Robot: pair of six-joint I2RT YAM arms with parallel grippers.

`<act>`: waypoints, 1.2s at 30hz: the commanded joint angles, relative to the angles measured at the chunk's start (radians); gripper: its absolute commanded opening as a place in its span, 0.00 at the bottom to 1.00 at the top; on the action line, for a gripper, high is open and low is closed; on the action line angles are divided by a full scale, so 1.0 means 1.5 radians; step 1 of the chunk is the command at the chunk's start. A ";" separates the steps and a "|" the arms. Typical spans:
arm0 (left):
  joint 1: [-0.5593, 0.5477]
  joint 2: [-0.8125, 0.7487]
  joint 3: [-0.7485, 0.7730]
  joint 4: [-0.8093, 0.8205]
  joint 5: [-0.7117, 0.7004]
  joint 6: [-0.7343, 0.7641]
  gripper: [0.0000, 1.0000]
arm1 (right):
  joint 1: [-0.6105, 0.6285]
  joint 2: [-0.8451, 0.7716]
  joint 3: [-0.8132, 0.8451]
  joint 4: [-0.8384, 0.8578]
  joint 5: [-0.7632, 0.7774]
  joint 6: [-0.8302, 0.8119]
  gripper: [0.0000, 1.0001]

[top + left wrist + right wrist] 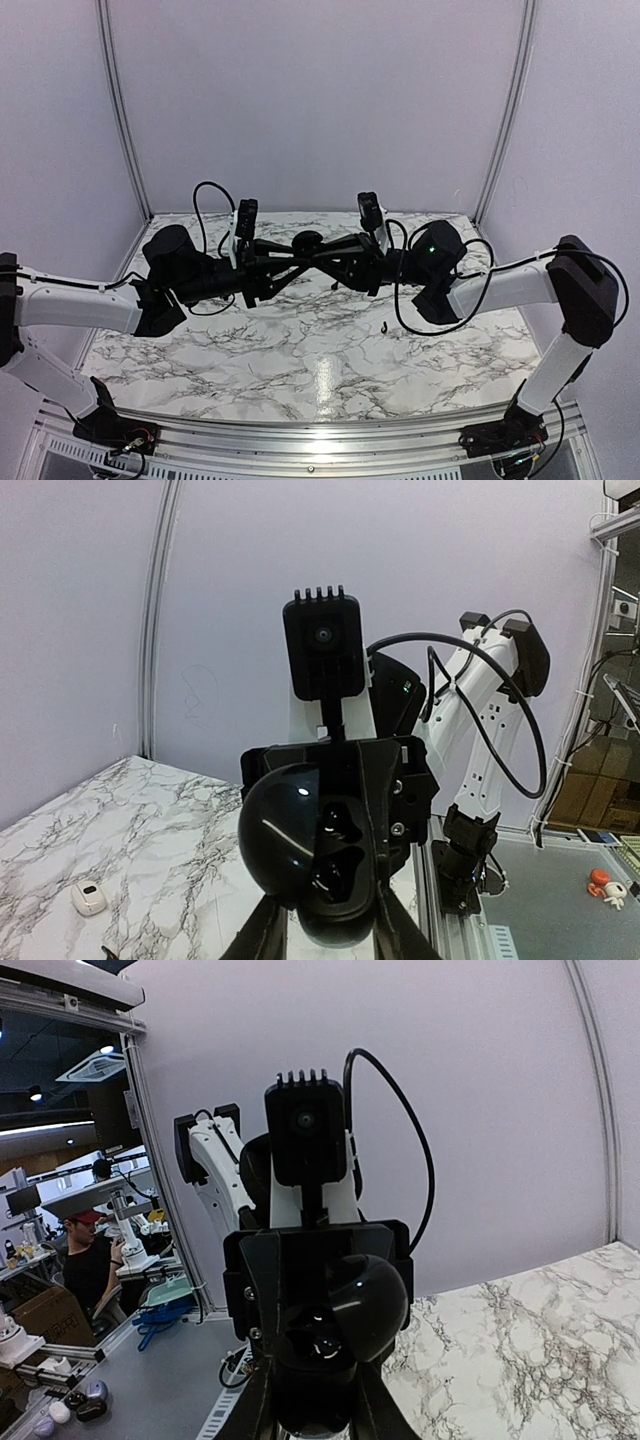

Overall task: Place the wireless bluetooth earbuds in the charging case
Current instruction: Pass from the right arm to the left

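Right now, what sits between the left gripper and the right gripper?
The open charging case hangs above the marble tabletop, flanked by the left gripper and right gripper; see the top view and both wrist views.

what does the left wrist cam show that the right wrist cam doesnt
Only the left wrist view: a small white object lying on the table, and stacked boxes beyond the table's edge.
Only the right wrist view: a person in a red cap at a bench in the background.
Both: the open black case close up, the other arm's camera facing the lens just behind it, and the marble table.
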 commanded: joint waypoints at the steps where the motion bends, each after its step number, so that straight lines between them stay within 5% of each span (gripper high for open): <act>1: -0.001 0.003 0.023 0.031 -0.009 -0.001 0.29 | 0.009 0.003 -0.001 0.003 -0.001 -0.010 0.00; 9: -0.001 0.011 0.027 0.031 0.002 -0.004 0.15 | 0.009 0.001 -0.002 0.007 -0.003 -0.011 0.00; 14: 0.000 0.007 0.018 0.030 0.019 0.001 0.07 | 0.007 0.003 0.003 0.006 -0.021 -0.005 0.10; 19: 0.005 -0.004 0.003 0.016 0.044 0.004 0.01 | -0.015 -0.004 -0.008 0.031 -0.054 0.025 0.48; 22: 0.007 -0.018 -0.006 -0.018 0.054 0.020 0.00 | -0.032 -0.017 -0.015 0.011 -0.071 0.027 0.59; 36: 0.009 -0.050 0.019 -0.258 0.096 0.106 0.00 | -0.023 -0.130 0.089 -0.581 0.002 -0.346 0.65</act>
